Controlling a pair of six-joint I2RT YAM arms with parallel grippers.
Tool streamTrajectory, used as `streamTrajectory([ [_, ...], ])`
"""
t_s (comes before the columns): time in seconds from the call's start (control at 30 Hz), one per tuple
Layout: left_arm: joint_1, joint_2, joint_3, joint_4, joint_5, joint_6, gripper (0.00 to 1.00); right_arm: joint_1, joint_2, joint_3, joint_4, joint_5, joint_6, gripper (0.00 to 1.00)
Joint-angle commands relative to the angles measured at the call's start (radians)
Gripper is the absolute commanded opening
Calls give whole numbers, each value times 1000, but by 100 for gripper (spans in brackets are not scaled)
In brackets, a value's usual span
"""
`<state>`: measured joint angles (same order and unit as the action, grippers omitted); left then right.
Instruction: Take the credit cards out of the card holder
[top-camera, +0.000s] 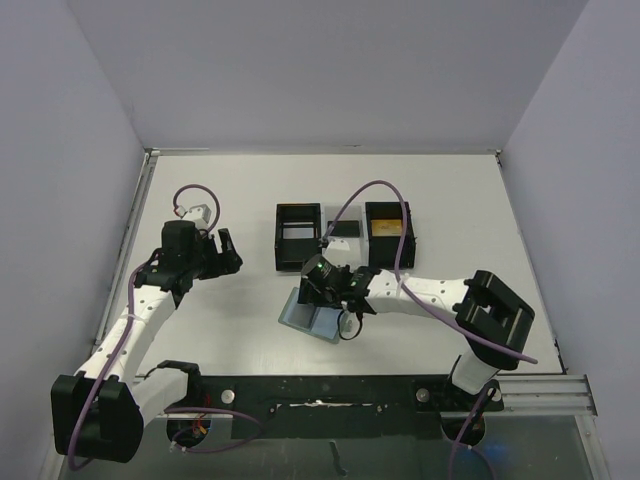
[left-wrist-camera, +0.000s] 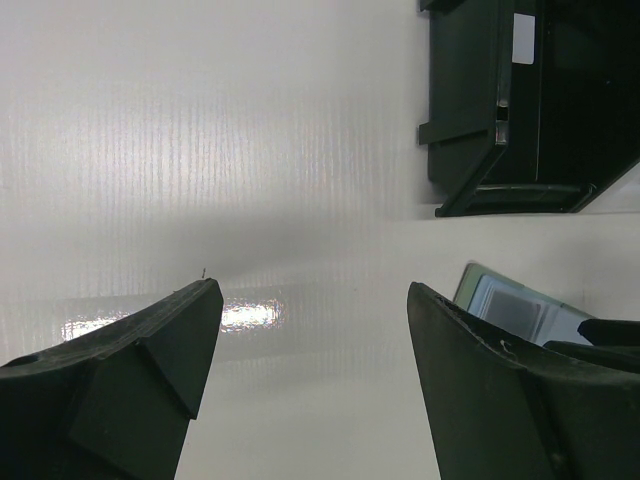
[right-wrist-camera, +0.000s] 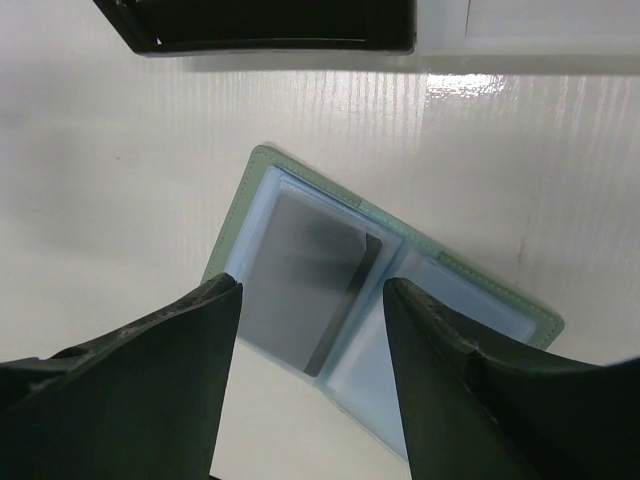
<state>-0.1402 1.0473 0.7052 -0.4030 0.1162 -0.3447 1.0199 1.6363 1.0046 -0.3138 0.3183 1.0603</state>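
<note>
White glossy table (top-camera: 240, 330), pale grey walls on three sides.

One black square box (top-camera: 298, 236) sits just beyond the card holder (right-wrist-camera: 470, 290). A second black square box (top-camera: 389, 232), beyond it and to its right, contains a gold-orange card (top-camera: 386, 229). A dark slip between the two may be the black card, but it is too small to tell.

Idle left gripper (left-wrist-camera: 312, 290): well to the left of the card holder, jaws wide, nothing held.

Working right gripper (right-wrist-camera: 312, 288): directly over the card holder, jaws part open, nothing held, fingers straddling one pale blue pocket.

The card holder lies open and flat.

Pale grey card (right-wrist-camera: 300, 250): lodged in that pocket, slightly skewed.

Hazards:
- Fingers closing on the pocket film along with the card would likely lift the whole card holder.
- Nothing pins the card holder, so it may slide on the slick table.
- A thin, flat card offers little edge to pinch.
</note>
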Motion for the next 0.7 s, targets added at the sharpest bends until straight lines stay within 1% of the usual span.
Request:
streamTrajectory([
  [0.0, 8, -10, 16, 49, 0, 12, 75, 13, 11, 43, 10, 18, 22, 58],
  [0.13, 9, -3, 17, 50, 2, 12, 75, 24, 48, 65, 2, 5, 30, 57],
  [0.27, 8, -5, 18, 49, 1, 13, 75, 30, 98, 115, -42, 6, 29, 57],
  [0.47, 11, -8, 20, 47, -1, 13, 75, 38, 192, 165, -137, 45, 75, 63],
  [0.6, 14, -15, 19, 46, -6, 14, 75, 46, 264, 208, -231, 96, 75, 64],
  [0.67, 15, -17, 19, 41, -8, 13, 75, 49, 284, 210, -251, 102, 59, 62],
])
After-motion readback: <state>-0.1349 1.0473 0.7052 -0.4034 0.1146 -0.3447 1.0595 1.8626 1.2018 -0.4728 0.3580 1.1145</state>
